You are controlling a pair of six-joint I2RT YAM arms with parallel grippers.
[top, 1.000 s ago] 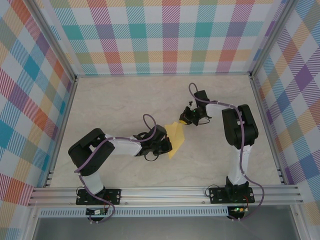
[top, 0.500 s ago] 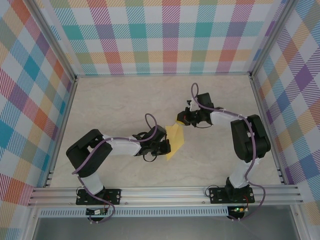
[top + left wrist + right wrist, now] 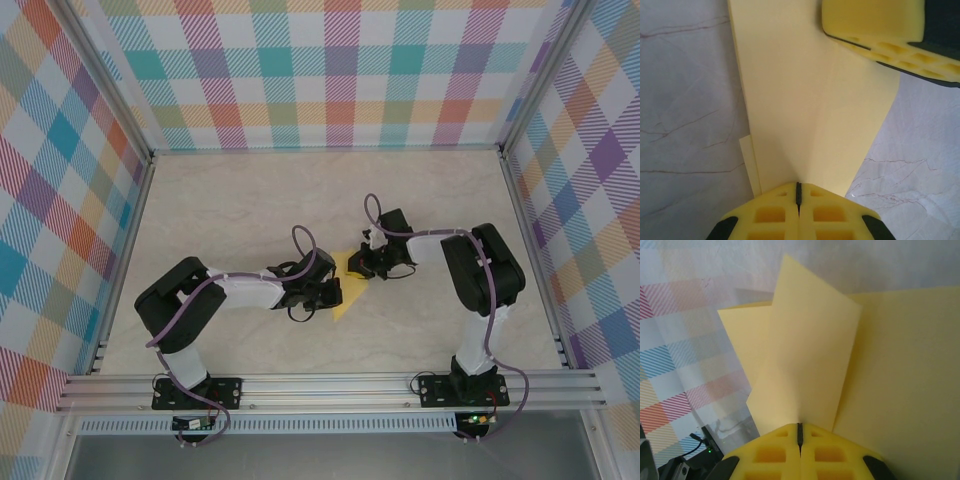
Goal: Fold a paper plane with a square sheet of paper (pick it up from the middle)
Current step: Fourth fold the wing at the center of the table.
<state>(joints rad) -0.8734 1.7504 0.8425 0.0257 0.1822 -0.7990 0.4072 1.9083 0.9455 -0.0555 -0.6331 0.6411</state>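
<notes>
The square sheet of paper [image 3: 351, 291] is a partly folded yellow piece held between both arms just above the middle of the table. My left gripper [image 3: 335, 291] is shut on its near-left edge; in the left wrist view the paper [image 3: 810, 100] fans away from the closed gripper [image 3: 798, 185]. My right gripper [image 3: 361, 266] is shut on the far corner. The right wrist view has a folded flap [image 3: 805, 355] rising from the closed gripper [image 3: 800, 427]. The right gripper's yellow fingers [image 3: 890, 30] rest over the paper's far end.
The marbled tabletop [image 3: 230, 210] is walled by plaid panels [image 3: 330, 90] on three sides. An aluminium rail [image 3: 330, 385] runs along the near edge by the arm bases. Open table lies left, right and behind the paper.
The right gripper has swung from farther back down toward the left gripper, carrying the paper's far corner over. The visible yellow area has shrunk. The left gripper has stayed nearly still.
</notes>
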